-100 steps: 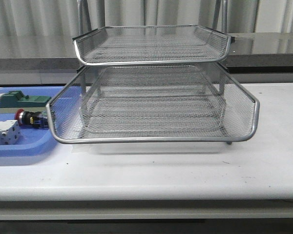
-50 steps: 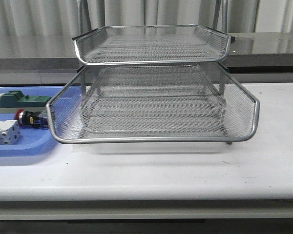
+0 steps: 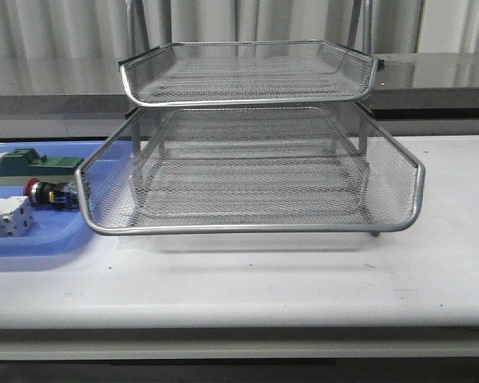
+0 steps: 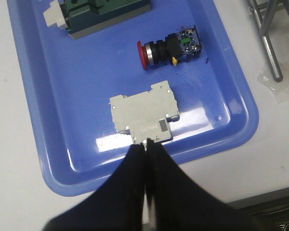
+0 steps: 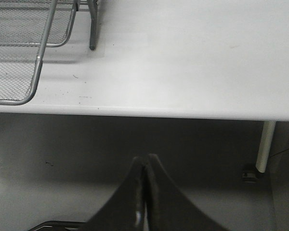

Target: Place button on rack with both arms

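Button (image 3: 49, 193) lies on its side in blue tray (image 3: 40, 243), between green block (image 3: 32, 165) and white block (image 3: 6, 217), just left of rack (image 3: 247, 171). Long axis runs left-right; red head points left, away from rack. Left end effector (image 4: 145, 147) clenched, empty, above white block. Right end effector (image 5: 145, 161) clenched, empty, off worktop (image 3: 303, 279) edge.

I see the button (image 4: 169, 46) lying in the blue tray (image 4: 38, 120), open from above, hemmed between the green block (image 4: 103, 12) and the white block (image 4: 143, 112). The rack (image 3: 247, 171) crowds the tray's right edge. Bare table (image 3: 455, 239) lies right of the rack.
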`<act>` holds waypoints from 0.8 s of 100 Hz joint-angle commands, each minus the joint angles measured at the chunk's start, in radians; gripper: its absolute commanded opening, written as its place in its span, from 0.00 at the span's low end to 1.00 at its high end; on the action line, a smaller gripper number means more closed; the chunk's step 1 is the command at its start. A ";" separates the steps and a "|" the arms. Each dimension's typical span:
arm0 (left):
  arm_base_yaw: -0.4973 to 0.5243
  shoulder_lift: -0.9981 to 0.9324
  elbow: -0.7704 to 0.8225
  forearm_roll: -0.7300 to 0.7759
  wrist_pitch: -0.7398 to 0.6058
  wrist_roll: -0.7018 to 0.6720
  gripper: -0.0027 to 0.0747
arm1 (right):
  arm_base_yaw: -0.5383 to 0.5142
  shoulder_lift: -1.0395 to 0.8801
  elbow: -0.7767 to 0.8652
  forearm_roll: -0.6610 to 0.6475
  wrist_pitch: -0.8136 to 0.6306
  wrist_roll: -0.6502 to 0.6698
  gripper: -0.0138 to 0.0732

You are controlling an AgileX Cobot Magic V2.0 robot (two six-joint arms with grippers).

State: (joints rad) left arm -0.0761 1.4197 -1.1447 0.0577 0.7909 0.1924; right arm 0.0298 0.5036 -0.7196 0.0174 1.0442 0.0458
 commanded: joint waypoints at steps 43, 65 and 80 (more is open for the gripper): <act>-0.001 -0.028 -0.036 0.000 -0.065 0.003 0.81 | 0.000 0.004 -0.033 -0.011 -0.056 -0.005 0.08; -0.001 -0.014 -0.036 -0.068 -0.084 0.003 0.79 | 0.000 0.004 -0.033 -0.011 -0.058 -0.005 0.08; -0.001 0.049 -0.098 -0.068 -0.102 0.095 0.79 | 0.000 0.004 -0.033 -0.011 -0.058 -0.005 0.08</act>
State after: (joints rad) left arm -0.0761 1.4599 -1.1723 0.0000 0.7534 0.2307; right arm 0.0298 0.5036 -0.7201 0.0174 1.0442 0.0458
